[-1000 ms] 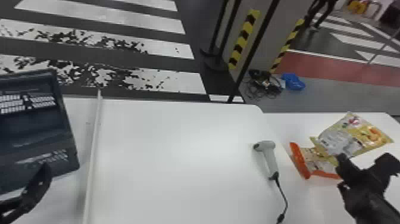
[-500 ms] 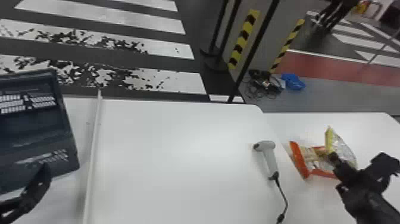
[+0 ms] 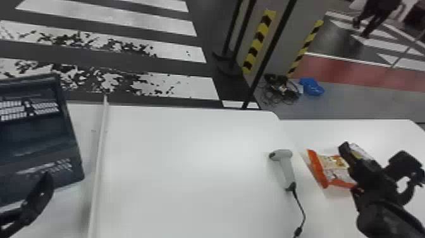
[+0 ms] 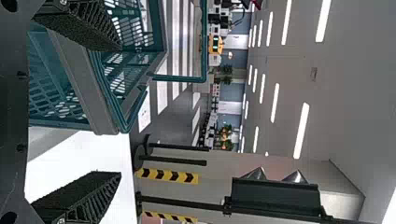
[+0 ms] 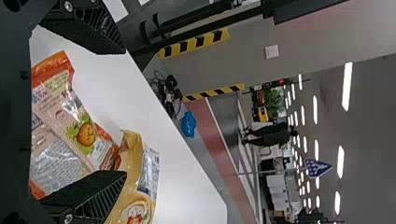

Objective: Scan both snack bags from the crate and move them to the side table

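My right gripper (image 3: 349,169) is over the side table (image 3: 311,131), beside the orange-edged snack bag (image 3: 333,169); the yellow bag (image 3: 359,152) is partly hidden behind it. In the right wrist view the gripper (image 5: 125,112) stands open, holding nothing. There the orange-edged bag (image 5: 86,133) lies across the view near the fingers, and the yellow bag (image 5: 133,161) touches its end, partly behind one finger. The grey scanner (image 3: 286,169) lies on the main table. At far left my left gripper (image 3: 33,202) waits by the dark crate (image 3: 71,133); its wrist view shows the gripper (image 4: 121,112) open beside the crate (image 4: 100,102).
A white strip (image 3: 98,164) crosses the main table (image 3: 189,177) between crate and scanner. The scanner's cable (image 3: 302,209) runs toward the front edge. Black posts and a striped pillar (image 3: 259,41) stand behind the tables, with cables and a blue item (image 3: 311,87) on the floor.
The yellow bag, spread wide above the orange-edged one a second ago, has turned narrow and is now mostly behind the right gripper, which has shifted slightly. The left gripper, crate and scanner keep their places.
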Controlling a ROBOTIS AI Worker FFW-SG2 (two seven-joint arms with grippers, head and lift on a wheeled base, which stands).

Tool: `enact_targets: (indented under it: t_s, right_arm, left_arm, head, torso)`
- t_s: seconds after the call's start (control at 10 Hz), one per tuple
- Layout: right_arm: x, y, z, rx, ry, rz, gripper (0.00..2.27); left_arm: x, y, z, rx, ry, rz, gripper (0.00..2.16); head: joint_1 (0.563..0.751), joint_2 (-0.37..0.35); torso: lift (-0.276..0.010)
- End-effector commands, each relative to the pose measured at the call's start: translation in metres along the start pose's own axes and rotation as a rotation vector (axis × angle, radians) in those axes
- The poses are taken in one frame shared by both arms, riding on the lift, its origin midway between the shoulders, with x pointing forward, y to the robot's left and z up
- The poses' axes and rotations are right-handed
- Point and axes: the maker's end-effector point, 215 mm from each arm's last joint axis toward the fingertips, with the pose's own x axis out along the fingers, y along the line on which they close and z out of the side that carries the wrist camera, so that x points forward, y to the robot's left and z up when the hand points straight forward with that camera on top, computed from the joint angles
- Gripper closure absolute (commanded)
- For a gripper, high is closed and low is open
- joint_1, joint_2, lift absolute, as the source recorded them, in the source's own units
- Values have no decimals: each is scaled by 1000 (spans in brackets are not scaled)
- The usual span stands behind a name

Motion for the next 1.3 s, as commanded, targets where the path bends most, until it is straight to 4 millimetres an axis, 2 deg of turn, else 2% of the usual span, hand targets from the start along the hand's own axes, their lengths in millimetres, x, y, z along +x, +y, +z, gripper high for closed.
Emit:
enact_targets:
  t_s: [0.0, 0.2, 0.5, 0.6, 0.7, 0.8, 1.0, 1.2]
  right_arm:
    - [-29, 68, 12, -73, -68, 114, 46]
    - [-81, 151, 17, -133, -163, 242, 46]
    - [-175, 255, 13, -203, -297, 388, 46]
    - [-209, 284, 6, -197, -336, 450, 46]
    - [-238, 313, -13, -212, -335, 507, 46]
    - [-257, 332, -34, -237, -312, 530, 46]
    - [-280, 349, -79, -261, -218, 559, 46]
    - [-299, 354, -100, -268, -179, 558, 46]
  left_arm:
    - [0, 1, 0, 0, -1, 4, 33]
    - [0, 1, 1, 0, -2, 6, 33]
    - [2, 0, 3, 3, -7, 3, 33]
    - [2, -1, 3, 3, -6, 2, 33]
    - [0, -1, 2, 1, -4, 5, 33]
    - [-1, -1, 1, -2, -2, 7, 33]
    - [-1, -4, 0, -4, -4, 11, 33]
    - [-4, 0, 3, -6, -20, 40, 33]
  head:
    - [695, -350]
    - [695, -350]
    - [695, -335]
    - [695, -283]
    - [695, -224]
    - [695, -193]
    - [695, -98]
    - [695, -53]
  torso:
    - [-99]
    - [-99]
    - [-99]
    - [-99]
    - [-99]
    - [-99]
    - [-99]
    - [-99]
